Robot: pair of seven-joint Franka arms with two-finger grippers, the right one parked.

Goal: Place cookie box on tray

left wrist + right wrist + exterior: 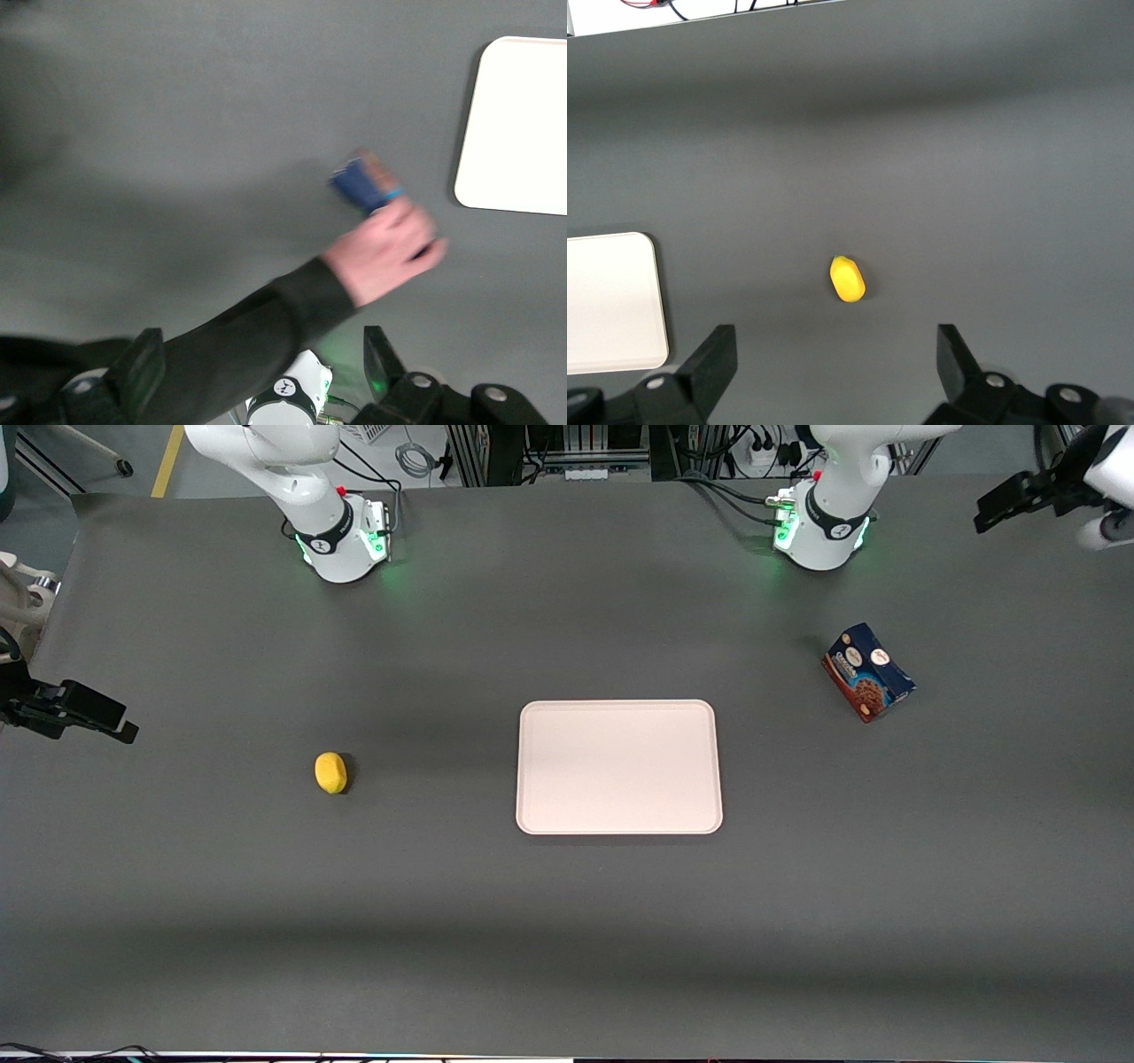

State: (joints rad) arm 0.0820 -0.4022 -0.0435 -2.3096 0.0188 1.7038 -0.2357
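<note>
The cookie box (867,672) sits tilted on the table (567,921), well apart from the tray (619,767), toward my working end. In my wrist view a person's hand (385,248) touches the box. My gripper (266,367) hangs high, fingers spread wide, empty. A yellow lemon (330,772) lies toward the parked arm's end.

Dark blue cookie box (868,671) with brown picture, pinkish-white tray (619,767), black pincer (1019,500)

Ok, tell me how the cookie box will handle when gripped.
The cookie box is a small carton: probably light, and likely to dent if squeezed hard. Flat-sided, it should not roll; a push would likely slide it on the table. The gripper hangs open, above and apart from it.
</note>
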